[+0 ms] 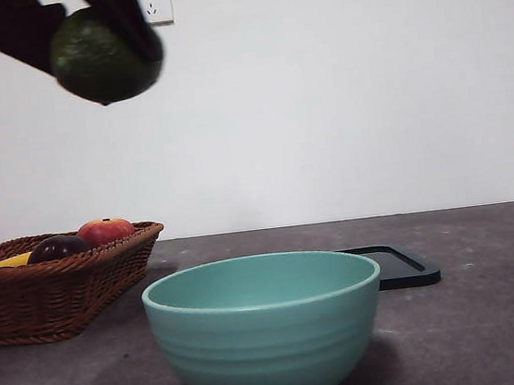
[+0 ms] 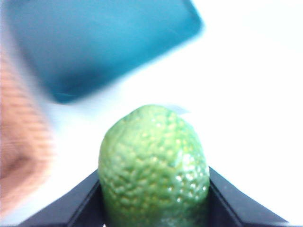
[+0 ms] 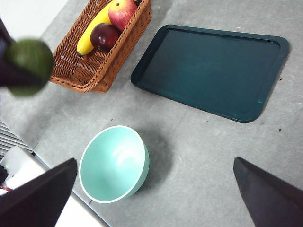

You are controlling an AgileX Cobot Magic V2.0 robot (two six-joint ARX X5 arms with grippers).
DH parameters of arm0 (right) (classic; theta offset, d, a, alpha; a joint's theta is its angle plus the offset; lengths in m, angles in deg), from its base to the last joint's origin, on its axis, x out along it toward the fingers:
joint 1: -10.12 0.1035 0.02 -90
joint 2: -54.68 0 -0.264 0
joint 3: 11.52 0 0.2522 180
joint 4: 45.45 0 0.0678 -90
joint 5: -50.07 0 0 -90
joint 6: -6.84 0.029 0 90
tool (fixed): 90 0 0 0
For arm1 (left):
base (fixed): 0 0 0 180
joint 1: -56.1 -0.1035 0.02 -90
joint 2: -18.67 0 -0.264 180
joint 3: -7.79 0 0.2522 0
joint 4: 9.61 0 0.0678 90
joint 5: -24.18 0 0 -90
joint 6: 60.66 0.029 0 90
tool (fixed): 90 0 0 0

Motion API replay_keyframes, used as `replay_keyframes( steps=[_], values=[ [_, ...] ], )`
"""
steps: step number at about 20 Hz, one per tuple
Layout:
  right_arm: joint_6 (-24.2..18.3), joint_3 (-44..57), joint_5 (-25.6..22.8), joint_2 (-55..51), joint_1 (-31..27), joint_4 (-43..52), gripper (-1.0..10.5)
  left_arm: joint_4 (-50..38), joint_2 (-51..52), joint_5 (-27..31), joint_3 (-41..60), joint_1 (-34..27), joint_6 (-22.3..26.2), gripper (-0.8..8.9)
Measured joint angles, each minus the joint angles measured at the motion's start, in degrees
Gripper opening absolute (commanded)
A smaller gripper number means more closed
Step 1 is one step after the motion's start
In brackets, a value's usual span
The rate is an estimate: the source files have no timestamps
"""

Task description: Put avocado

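Mint-green bowl (image 1: 266, 326) stands on grey table (image 1: 495, 323). Dark tray (image 3: 213, 71) lies flat behind it. Beside tray, wicker basket (image 1: 54, 290) holds red apple (image 1: 105, 230), dark purple fruit (image 1: 57, 248), banana (image 3: 93, 30).

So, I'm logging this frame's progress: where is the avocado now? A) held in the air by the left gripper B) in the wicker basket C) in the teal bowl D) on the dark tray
A: the left gripper is shut on the avocado, high above the table, clear of the bowl.
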Motion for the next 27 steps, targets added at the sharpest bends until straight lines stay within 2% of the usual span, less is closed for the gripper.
replay_keyframes(
  steps=[7, 12, 20, 22, 27],
  values=[
    [0.0, 0.0, 0.0, 0.0, 0.0, 0.0, 5.6, -4.1, -6.5, 0.0, 0.0, 11.1, -2.2, 1.53],
    [0.0, 0.0, 0.0, 0.0, 0.0, 0.0, 5.6, -6.0, -13.6, 0.0, 0.0, 15.7, -2.4, 1.53],
    [0.0, 0.0, 0.0, 0.0, 0.0, 0.0, 5.6, -6.3, -23.9, 3.6, 0.0, 17.1, -3.5, 1.53],
    [0.0, 0.0, 0.0, 0.0, 0.0, 0.0, 5.6, -6.4, -25.1, 6.3, 0.0, 17.2, -4.0, 1.53],
    [0.0, 0.0, 0.0, 0.0, 0.0, 0.0, 5.6, -6.5, -25.7, 7.0, 0.0, 17.3, -6.0, 1.53]
  ],
)
